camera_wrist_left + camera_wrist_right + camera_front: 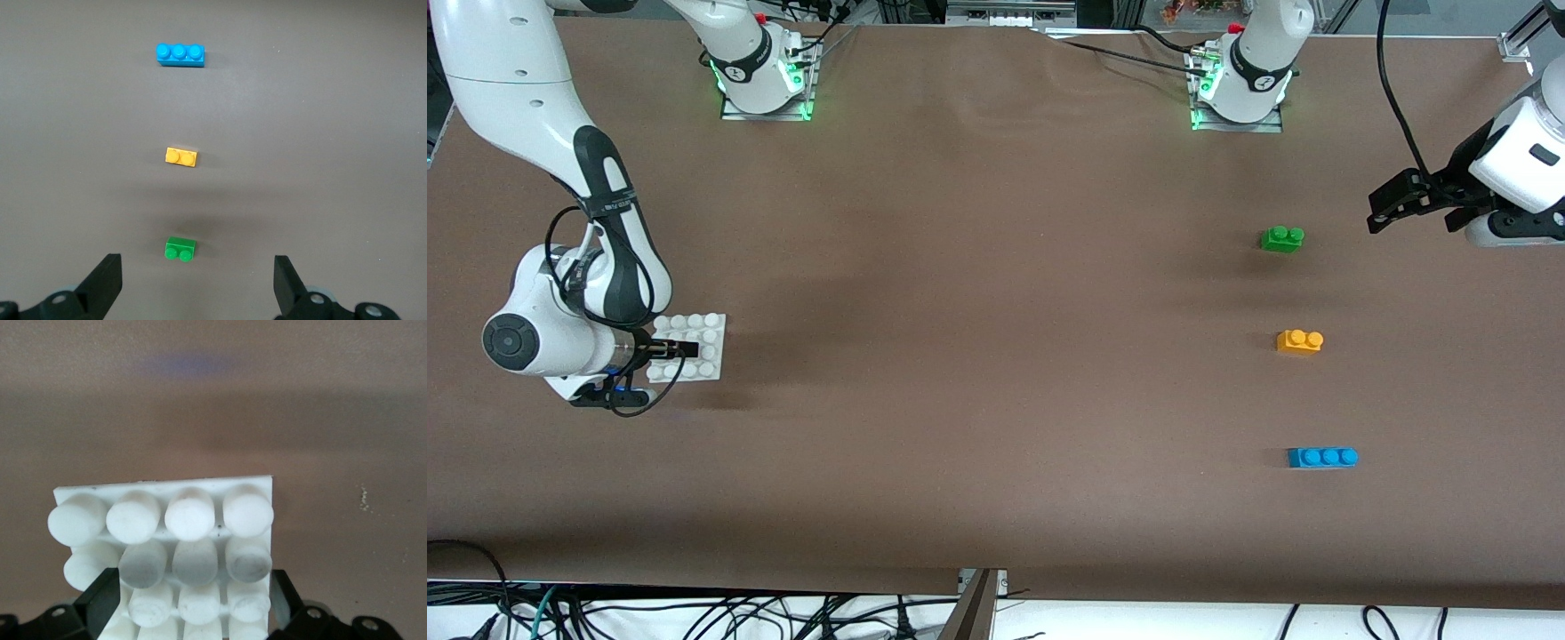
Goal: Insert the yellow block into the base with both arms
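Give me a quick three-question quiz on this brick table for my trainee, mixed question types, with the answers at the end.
1. True or false: the yellow block lies between the green brick and the blue brick.
2. Which hand is at the base? A: left hand. B: right hand.
3. Fill in: the left hand's jaws stand ___.
Key: 1 true; 2 B; 3 open.
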